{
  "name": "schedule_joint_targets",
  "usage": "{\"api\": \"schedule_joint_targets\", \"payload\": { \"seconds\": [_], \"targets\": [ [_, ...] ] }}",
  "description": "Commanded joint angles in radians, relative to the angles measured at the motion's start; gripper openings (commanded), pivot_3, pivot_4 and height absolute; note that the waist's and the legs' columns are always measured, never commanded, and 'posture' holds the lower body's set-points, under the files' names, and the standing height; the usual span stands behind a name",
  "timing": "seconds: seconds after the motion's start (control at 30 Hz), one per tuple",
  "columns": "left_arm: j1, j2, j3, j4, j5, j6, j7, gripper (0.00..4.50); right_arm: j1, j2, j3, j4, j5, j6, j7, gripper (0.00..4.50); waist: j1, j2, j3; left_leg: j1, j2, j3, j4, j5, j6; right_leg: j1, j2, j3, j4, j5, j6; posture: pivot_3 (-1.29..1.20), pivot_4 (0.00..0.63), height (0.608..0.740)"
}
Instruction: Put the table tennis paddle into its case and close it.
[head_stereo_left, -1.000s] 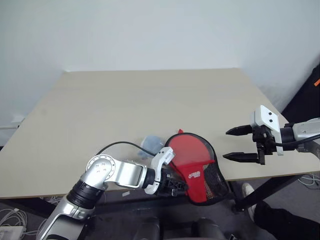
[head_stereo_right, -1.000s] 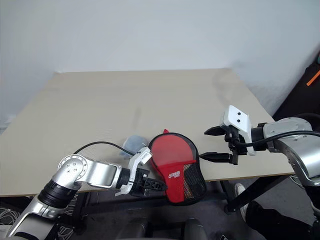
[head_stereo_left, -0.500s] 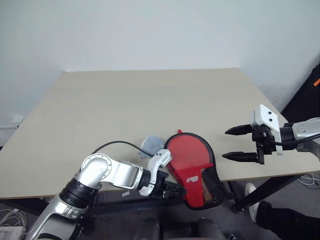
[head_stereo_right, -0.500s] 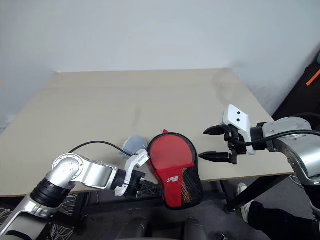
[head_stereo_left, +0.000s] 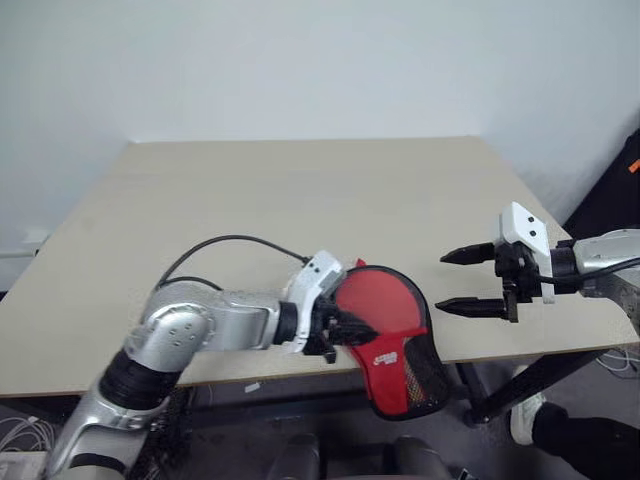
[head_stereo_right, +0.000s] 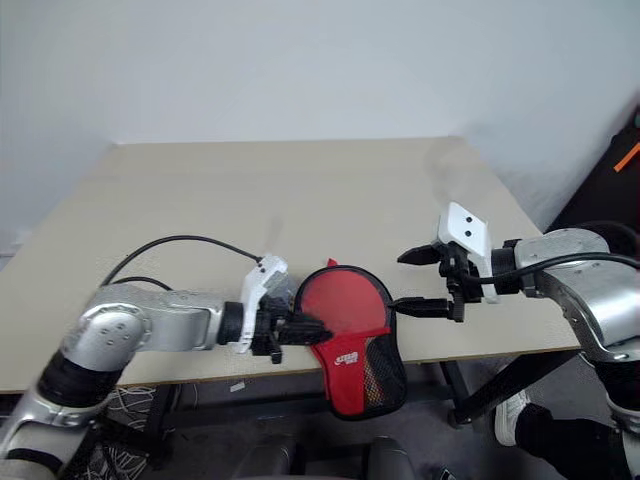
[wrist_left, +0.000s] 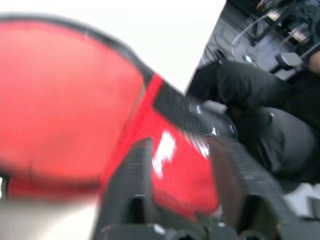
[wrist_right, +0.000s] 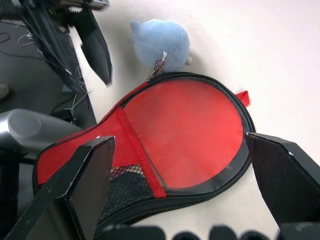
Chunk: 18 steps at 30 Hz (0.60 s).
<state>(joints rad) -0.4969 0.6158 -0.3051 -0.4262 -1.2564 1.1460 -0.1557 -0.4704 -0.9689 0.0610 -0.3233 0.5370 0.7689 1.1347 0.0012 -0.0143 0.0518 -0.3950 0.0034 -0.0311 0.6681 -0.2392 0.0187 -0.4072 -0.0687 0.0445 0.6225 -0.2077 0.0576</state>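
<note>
Red fabric paddle-shaped case (head_stereo_left: 390, 330) with black trim overhangs the pale wooden table (head_stereo_left: 300, 200) edge, within reach; left gripper (head_stereo_left: 345, 330), narrowly parted, is above it; right gripper (head_stereo_left: 480, 281) waits wide.

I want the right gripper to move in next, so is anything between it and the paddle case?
Nothing visible. Only bare table lies between the open right gripper and the case. The blue-grey lump sits on the case's opposite side, out of that path.
</note>
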Motion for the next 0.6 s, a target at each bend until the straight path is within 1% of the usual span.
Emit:
{"api": "schedule_joint_targets", "payload": {
  "seconds": [0.03,0.07,0.13,0.2,0.37,0.5,0.6],
  "targets": [
    [-0.007,-0.052,-0.054,-0.024,0.207,-0.12,-0.07,0.24,-0.063,0.023,0.005,0.027,-0.016,-0.007,-0.017,4.5,-0.002,0.0,0.0,0.0,0.0,0.0,0.0,0.0,0.0,0.0,0.0,0.0,0.0,0.0,0.0,0.0,0.0,0.74],
    [0.002,-0.067,-0.075,-0.017,0.267,-0.154,-0.087,0.04,-0.079,0.036,0.016,0.043,-0.026,-0.009,-0.023,4.5,-0.003,0.0,0.0,0.0,0.0,0.0,0.0,0.0,0.0,0.0,0.0,0.0,0.0,0.0,0.0,0.0,0.0,0.74],
    [0.027,-0.093,-0.107,0.008,0.358,-0.207,-0.125,0.04,-0.122,0.07,0.046,0.087,-0.054,-0.02,-0.04,4.5,-0.004,0.0,0.0,0.001,0.0,0.0,0.0,0.0,0.0,0.0,0.001,0.001,0.0,0.0,0.0,0.0,0.0,0.74],
    [0.052,-0.093,-0.139,0.022,0.443,-0.258,-0.178,0.04,-0.182,0.116,0.087,0.156,-0.1,-0.039,-0.063,4.5,-0.008,0.0,0.0,0.001,0.0,0.001,0.0,0.0,0.0,0.0,0.001,0.001,0.0,0.0,0.0,0.0,0.0,0.74],
    [0.106,-0.091,-0.165,0.057,0.568,-0.328,-0.29,0.04,-0.328,0.239,0.162,0.351,-0.19,-0.076,-0.089,4.5,-0.014,0.001,0.0,0.0,0.001,0.001,-0.001,0.0,0.001,-0.001,0.001,0.001,0.0,0.0,0.0,0.0,0.0,0.74],
    [0.153,-0.095,-0.176,0.067,0.629,-0.352,-0.356,0.04,-0.451,0.373,0.207,0.523,-0.255,-0.106,-0.12,4.5,-0.023,0.001,0.0,0.0,0.001,0.001,-0.001,0.0,0.001,-0.001,0.001,0.001,0.001,0.0,0.0,0.0,0.0,0.74],
    [0.185,-0.097,-0.189,0.065,0.673,-0.357,-0.384,0.04,-0.542,0.494,0.239,0.654,-0.294,-0.125,-0.14,4.5,-0.027,0.003,0.0,0.0,0.001,0.001,-0.002,0.0,0.001,-0.001,0.001,0.001,0.001,0.001,0.002,0.0,0.0,0.74]
  ]
}}
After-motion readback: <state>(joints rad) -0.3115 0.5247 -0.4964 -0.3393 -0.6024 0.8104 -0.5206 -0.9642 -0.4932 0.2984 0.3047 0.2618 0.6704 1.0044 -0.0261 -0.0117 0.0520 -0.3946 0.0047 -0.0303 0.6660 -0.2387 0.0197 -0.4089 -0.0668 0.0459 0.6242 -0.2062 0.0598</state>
